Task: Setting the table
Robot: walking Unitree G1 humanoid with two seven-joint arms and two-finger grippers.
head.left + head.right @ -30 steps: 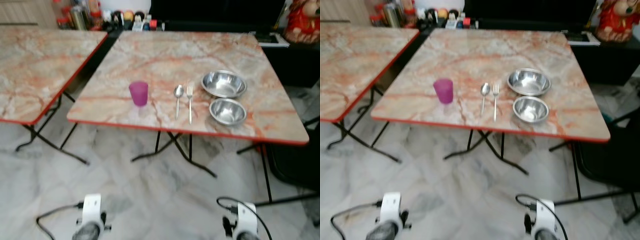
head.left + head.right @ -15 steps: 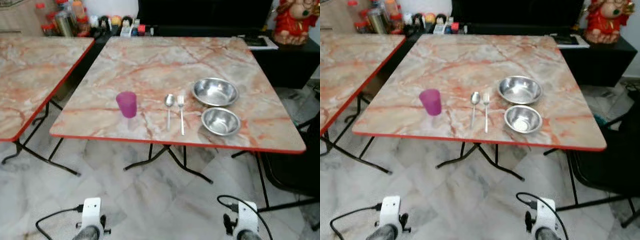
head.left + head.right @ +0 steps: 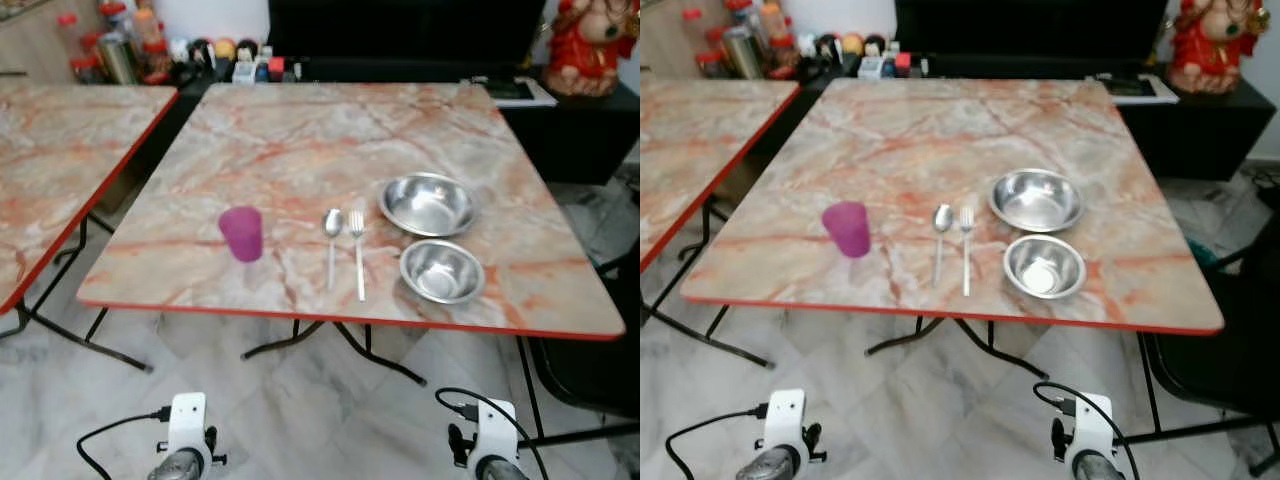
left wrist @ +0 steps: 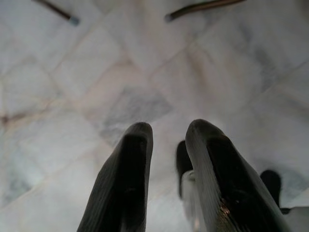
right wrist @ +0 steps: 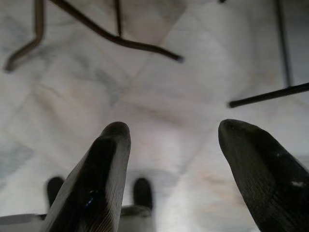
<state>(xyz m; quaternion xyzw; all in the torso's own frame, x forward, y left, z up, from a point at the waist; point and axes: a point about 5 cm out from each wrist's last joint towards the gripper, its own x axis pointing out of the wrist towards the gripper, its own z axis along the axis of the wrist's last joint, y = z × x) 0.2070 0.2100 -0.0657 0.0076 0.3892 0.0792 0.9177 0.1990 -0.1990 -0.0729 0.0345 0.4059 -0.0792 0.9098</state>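
A marble-patterned folding table (image 3: 300,130) with a red edge stands before me. On it, near the front edge, are a purple cup (image 3: 241,233), a spoon (image 3: 331,240), a fork (image 3: 357,252), a large steel bowl (image 3: 427,204) and a smaller steel bowl (image 3: 441,271) just in front of it. Both arms hang low over the marble floor, short of the table. My left gripper (image 4: 169,130) has a narrow gap between its fingers and holds nothing. My right gripper (image 5: 174,130) is wide open and empty.
A second marble table (image 3: 60,150) stands to the left, with a gap between the two. A dark chair (image 3: 600,370) sits at the right. Bottles and jars (image 3: 130,45) and a red figure (image 3: 590,40) line the back. Table legs (image 3: 300,340) cross underneath.
The whole picture has shifted as the camera moved closer to the table and turned a little right. The cup, cutlery and bowls keep their places on the table.
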